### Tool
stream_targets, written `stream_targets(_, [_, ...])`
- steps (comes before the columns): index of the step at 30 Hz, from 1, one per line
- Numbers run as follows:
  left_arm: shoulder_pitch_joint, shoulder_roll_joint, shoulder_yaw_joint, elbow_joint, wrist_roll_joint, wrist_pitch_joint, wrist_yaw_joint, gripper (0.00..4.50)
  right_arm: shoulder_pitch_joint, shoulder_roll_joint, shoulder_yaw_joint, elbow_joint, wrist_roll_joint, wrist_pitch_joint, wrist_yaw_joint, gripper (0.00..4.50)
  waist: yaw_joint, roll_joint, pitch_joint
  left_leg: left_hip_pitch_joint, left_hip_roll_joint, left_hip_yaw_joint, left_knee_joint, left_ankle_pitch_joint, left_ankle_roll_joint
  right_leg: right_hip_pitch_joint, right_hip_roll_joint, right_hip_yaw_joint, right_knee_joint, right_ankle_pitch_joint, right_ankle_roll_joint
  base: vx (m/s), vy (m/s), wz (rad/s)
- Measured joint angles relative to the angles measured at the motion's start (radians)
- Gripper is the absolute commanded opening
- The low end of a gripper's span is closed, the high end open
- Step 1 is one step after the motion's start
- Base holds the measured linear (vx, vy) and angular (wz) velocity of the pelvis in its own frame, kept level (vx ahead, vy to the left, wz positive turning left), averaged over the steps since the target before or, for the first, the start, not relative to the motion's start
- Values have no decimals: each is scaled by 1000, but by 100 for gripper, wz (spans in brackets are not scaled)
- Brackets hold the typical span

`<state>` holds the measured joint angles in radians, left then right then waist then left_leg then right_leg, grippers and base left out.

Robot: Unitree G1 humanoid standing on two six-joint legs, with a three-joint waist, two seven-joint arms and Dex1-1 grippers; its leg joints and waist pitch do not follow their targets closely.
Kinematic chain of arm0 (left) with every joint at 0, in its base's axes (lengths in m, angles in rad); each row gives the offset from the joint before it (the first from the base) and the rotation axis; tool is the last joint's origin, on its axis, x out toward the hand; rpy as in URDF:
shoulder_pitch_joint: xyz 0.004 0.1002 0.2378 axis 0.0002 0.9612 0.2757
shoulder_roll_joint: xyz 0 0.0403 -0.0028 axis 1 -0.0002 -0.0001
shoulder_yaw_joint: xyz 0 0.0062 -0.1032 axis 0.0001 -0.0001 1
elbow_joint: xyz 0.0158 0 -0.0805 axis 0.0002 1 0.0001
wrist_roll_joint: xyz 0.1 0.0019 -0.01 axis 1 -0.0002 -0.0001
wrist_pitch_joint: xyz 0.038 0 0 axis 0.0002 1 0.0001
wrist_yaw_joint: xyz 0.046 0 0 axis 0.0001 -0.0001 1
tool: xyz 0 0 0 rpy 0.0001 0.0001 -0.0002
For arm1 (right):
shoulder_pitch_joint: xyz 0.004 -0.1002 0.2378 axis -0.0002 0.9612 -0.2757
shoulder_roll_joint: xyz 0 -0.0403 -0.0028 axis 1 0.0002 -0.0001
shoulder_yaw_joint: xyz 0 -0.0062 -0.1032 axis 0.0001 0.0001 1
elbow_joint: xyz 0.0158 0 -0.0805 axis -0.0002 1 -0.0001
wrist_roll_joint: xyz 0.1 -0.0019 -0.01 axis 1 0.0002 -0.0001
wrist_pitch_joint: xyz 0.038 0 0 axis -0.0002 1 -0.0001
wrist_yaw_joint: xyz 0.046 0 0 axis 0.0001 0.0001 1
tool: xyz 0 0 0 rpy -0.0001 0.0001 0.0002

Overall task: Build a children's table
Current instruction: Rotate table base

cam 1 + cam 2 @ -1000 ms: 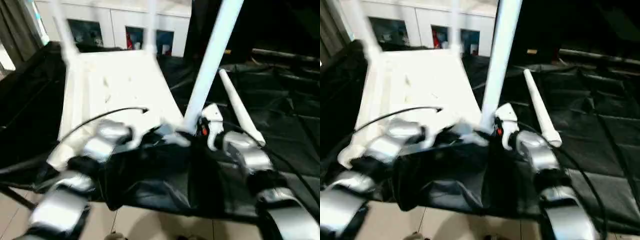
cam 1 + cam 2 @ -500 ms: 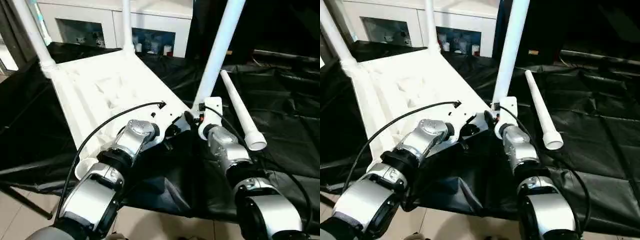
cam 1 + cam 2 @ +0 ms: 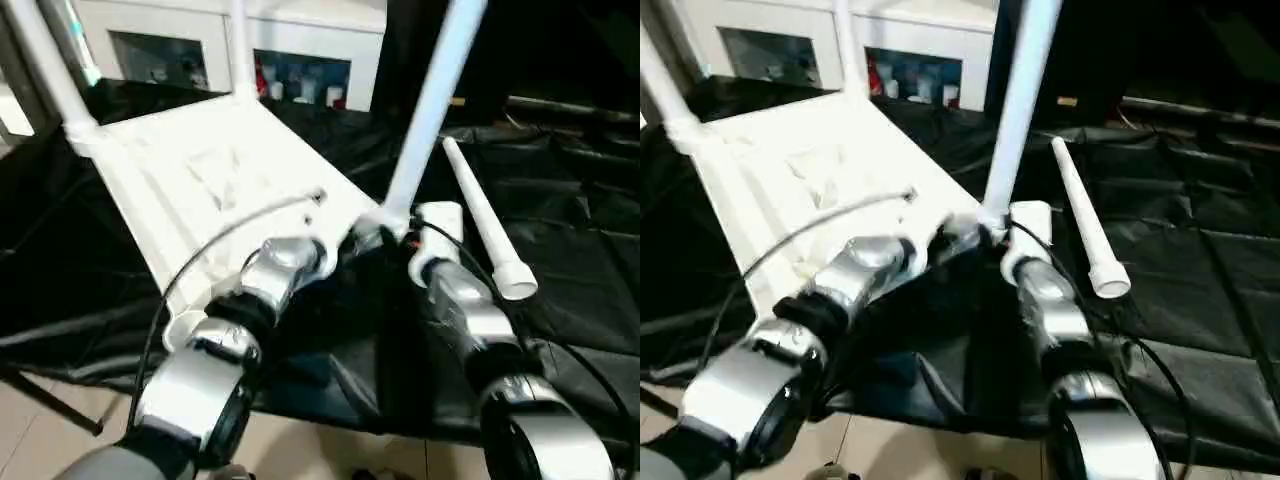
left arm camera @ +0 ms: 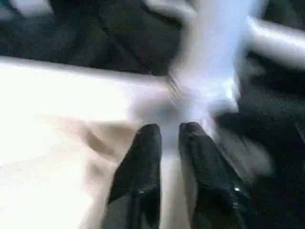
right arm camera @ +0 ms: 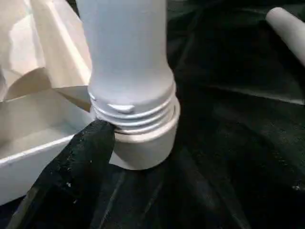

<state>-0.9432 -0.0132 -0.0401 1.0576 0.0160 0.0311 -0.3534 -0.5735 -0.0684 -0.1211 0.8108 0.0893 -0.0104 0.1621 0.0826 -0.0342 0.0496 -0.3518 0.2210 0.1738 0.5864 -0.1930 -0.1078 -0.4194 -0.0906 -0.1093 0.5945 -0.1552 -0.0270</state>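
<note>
A: Hidden or cut off?
B: Tops of three upright legs [image 3: 425, 120] cropped. Right claw [image 3: 395, 238] by near socket, grip unreadable.
A: Counts?
B: One tabletop [image 3: 230, 160], inverted on black-draped bench [image 3: 570, 250]; one loose leg [image 3: 480, 215] alongside. Left claw [image 4: 170, 131] slightly parted, empty.

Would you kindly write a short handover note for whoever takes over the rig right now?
Left gripper: fingers slightly apart, holding nothing, by the near-right leg.
Right gripper: at that leg's socket.
Tabletop lies underside up; three legs stand in corner sockets.
Near-right leg's threads show, so it may need tightening.
Left: fourth leg lies loose on the black sheet; near-left socket is empty.
</note>
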Motion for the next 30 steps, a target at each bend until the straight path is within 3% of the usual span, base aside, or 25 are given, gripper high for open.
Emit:
stream_targets(4, [-9,57,33,-38,-1,-29,80,135,50,14,7,-66,-2,11,-20,377,-9,7,1,0,0,0,-1,0,1,0,0,0,-1,-1,0,0,0,0])
stream_targets(8, [59,166,44,-157,53,-3,185,175,96,9,40,-130,-21,67,-10,377,-27,2,3,-2,1,0,-2,-1,0,0,1,0,0,-1,0,0,0,0])
stream_targets(13, [242,325,95,-424,152,112,283,204,113,-4,63,-137,-32,105,12,377,-39,-16,8,1,3,0,-2,0,0,-2,2,0,2,-3,1,0,0,0])
stream_targets(15, [333,365,141,-552,195,170,327,214,109,1,79,-130,-44,112,23,377,-37,-28,10,0,4,0,-2,0,0,-4,2,0,3,-4,1,0,0,0])
stream_targets(21, [491,431,226,-755,287,315,416,214,67,32,113,-91,-48,128,46,377,-27,-65,9,-5,3,0,-1,0,-1,-7,2,1,3,-4,1,0,0,0])
stream_targets(26, [615,478,233,-868,314,475,378,214,24,52,135,-40,-59,130,69,377,-21,-72,8,-4,3,1,1,0,-1,-7,2,5,6,-4,1,0,0,0])
stream_targets(30, [655,475,215,-929,280,574,276,214,13,52,139,-18,-62,129,84,377,-17,-73,8,-3,2,0,2,0,-1,-7,3,8,9,-4,1,0,0,0])
